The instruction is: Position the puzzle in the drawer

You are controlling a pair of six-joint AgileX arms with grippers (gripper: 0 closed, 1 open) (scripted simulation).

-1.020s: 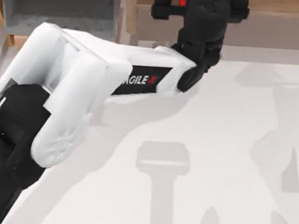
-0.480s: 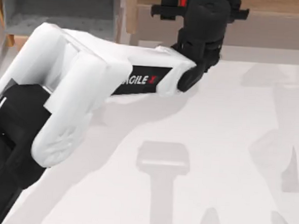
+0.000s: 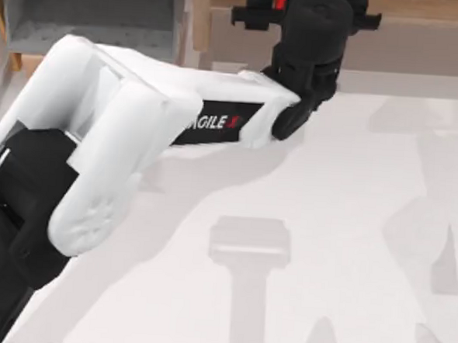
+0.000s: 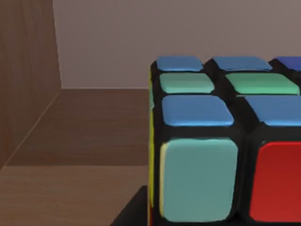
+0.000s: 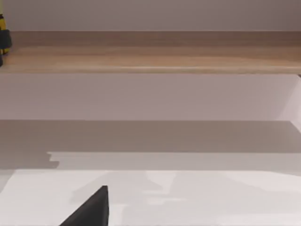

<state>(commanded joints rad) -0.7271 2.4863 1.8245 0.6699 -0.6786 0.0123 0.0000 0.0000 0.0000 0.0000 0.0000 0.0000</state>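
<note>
Gripping the puzzle (image 4: 221,141), left tool (image 3: 280,3) over brown shelf (image 3: 425,9), black-framed cube, blue, green, red stickers.

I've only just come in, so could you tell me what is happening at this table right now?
The left arm reaches across to the table's far edge, where its left gripper is at the puzzle on the brown wooden shelf. A sliver of the cube's red shows there from above. The drawer, grey inside, sits at the top view's far left, and the cube is not in it yet. The right gripper is parked low over the table.
</note>
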